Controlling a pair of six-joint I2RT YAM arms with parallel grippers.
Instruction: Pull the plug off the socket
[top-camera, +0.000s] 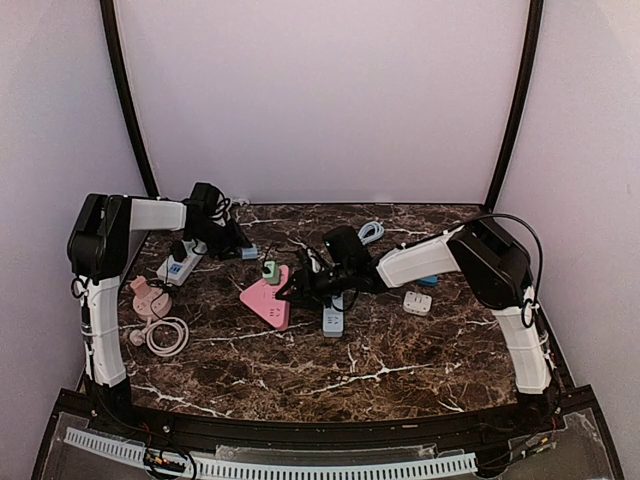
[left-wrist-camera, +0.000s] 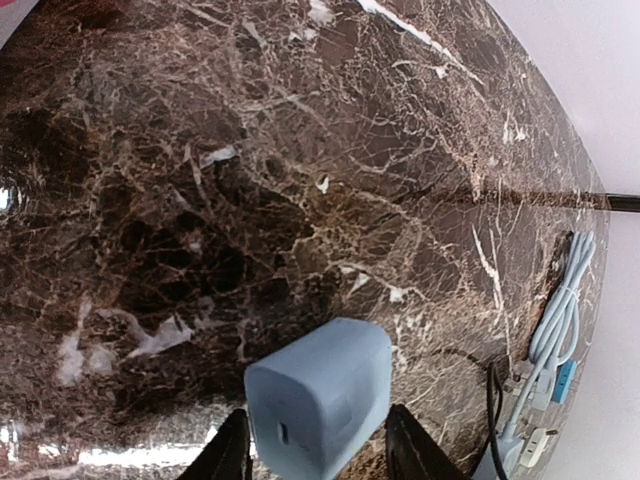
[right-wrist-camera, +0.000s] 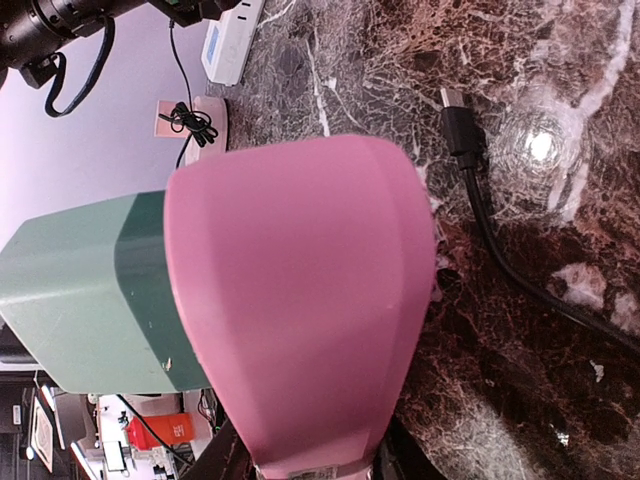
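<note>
Fingers of your right gripper pinch the pink socket by one narrow end, the green plug seated in it. Your left gripper flanks a blue adapter; whether it grips, you cannot tell. Pull crookedly and the socket may twist free.

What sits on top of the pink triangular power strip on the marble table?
A green block-shaped plug stands in the pink triangular power strip, near its far corner. The plug's prongs are hidden inside the socket, and the right gripper covers the strip's right edge.
</note>
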